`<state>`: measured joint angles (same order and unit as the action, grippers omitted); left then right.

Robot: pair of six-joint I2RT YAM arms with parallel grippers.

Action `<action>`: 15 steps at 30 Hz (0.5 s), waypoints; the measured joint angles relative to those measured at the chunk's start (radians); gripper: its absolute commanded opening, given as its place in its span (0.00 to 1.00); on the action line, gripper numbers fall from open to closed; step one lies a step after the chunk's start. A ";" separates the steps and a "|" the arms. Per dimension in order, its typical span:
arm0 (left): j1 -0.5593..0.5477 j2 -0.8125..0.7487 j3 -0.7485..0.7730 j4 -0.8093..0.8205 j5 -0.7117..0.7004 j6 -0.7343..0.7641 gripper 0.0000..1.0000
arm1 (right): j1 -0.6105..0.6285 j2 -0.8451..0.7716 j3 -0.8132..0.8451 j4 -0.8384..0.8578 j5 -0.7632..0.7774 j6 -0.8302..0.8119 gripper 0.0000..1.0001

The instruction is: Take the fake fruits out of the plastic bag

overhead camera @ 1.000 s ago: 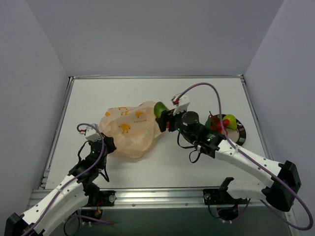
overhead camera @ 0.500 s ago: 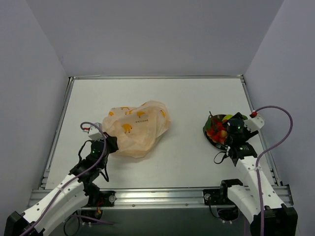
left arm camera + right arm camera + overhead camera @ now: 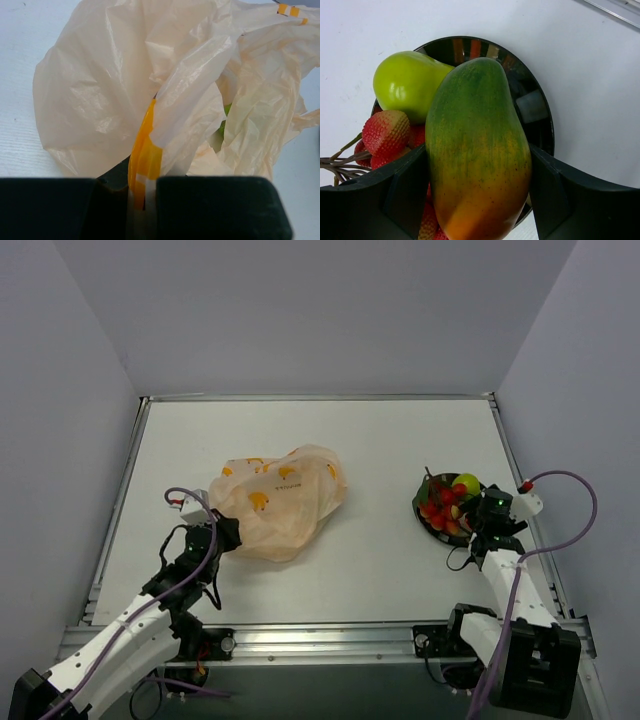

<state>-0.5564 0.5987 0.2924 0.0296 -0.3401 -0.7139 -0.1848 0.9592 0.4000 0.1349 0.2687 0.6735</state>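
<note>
Right gripper (image 3: 477, 195) reached plate (image 3: 540, 120), clasping mango (image 3: 475, 140); left gripper (image 3: 142, 205) pinches plastic bag (image 3: 95, 90).

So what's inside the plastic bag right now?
Between folds of the plastic bag, the left wrist view shows a green sliver, likely one fake fruit. Crumpled film covers the rest of the inside, so any other contents cannot be seen.

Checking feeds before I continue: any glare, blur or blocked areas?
Right wrist: sharp, reflections streak the dark round glossy plate. Left wrist: crinkly translucent peach plastic bag crisp, left tool blocks the bottom edge. Top external: even light, soft shadows.
</note>
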 measured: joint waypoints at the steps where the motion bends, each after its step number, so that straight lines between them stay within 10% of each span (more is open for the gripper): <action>1: 0.000 0.005 0.000 0.001 0.000 0.000 0.02 | -0.002 0.010 0.000 0.008 -0.016 0.000 0.34; 15: 0.000 0.054 0.000 0.033 0.007 0.000 0.02 | -0.019 0.070 -0.023 0.069 -0.068 0.011 0.77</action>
<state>-0.5564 0.6529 0.2924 0.0628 -0.3328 -0.7139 -0.2043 1.0290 0.3775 0.2039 0.2005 0.6842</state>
